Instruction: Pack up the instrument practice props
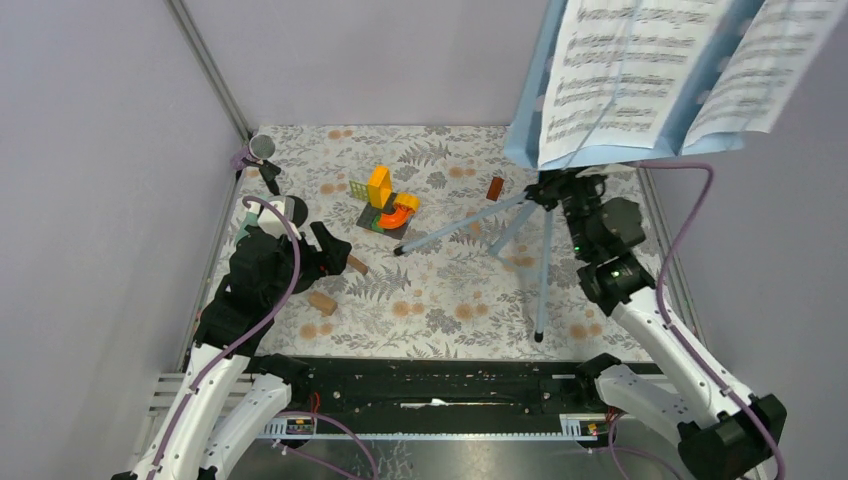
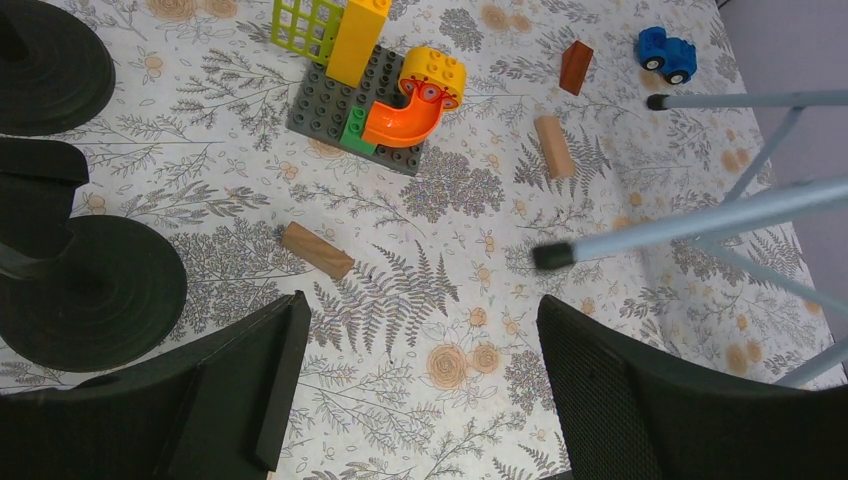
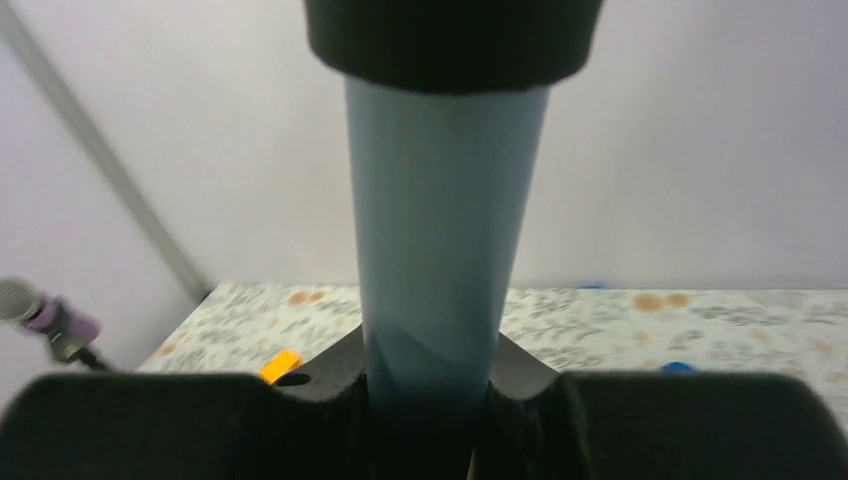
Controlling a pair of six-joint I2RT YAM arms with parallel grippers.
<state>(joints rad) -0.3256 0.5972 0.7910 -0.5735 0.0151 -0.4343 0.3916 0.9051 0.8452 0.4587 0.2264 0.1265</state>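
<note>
Music rack (image 1: 527,115) is right of the brick build (image 1: 388,208), pages (image 1: 620,70) on it. Tripod legs (image 1: 470,222) are spread, one foot close to the build. Right gripper (image 3: 435,400) is clamped on the rack's pole (image 3: 440,220), right of the build. Left gripper (image 2: 418,330) is spread wide with nothing between the fingers, left of the build; a wooden block (image 2: 316,250) lies just ahead of it. Purple mic (image 1: 260,150) sits in its holder (image 1: 270,180), far left of the build.
</note>
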